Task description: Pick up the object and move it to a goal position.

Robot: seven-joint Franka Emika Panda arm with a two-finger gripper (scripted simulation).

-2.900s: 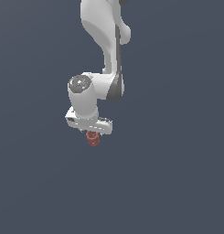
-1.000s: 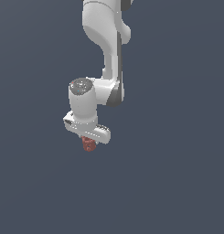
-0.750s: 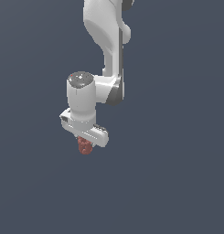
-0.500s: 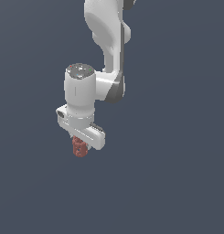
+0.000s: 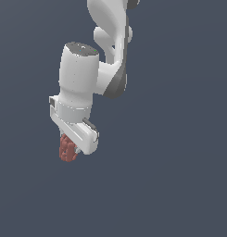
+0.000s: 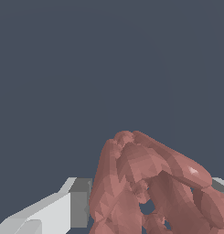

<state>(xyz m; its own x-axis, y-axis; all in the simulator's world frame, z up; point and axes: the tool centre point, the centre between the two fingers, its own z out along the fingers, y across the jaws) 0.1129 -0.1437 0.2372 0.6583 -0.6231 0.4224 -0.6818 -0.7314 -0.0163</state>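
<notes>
The object (image 5: 67, 149) is a small reddish-brown bumpy hollow cylinder. It hangs under the white arm's hand in the exterior view, towards that view's left. My gripper (image 5: 71, 149) is shut on it; the fingers are mostly hidden behind the hand and the object. In the wrist view the object (image 6: 150, 187) fills the space between a grey-white finger (image 6: 63, 208) on one side and a sliver of the other finger (image 6: 221, 184). The object is held in the air against a plain dark grey-blue background.
The white arm (image 5: 110, 51) reaches down from the top of the exterior view. Nothing else shows, only an even dark grey-blue background in both views.
The hand with the object has risen and come closer to the exterior camera, so it looks larger, and has drifted a little to that view's left. The grip has held.
</notes>
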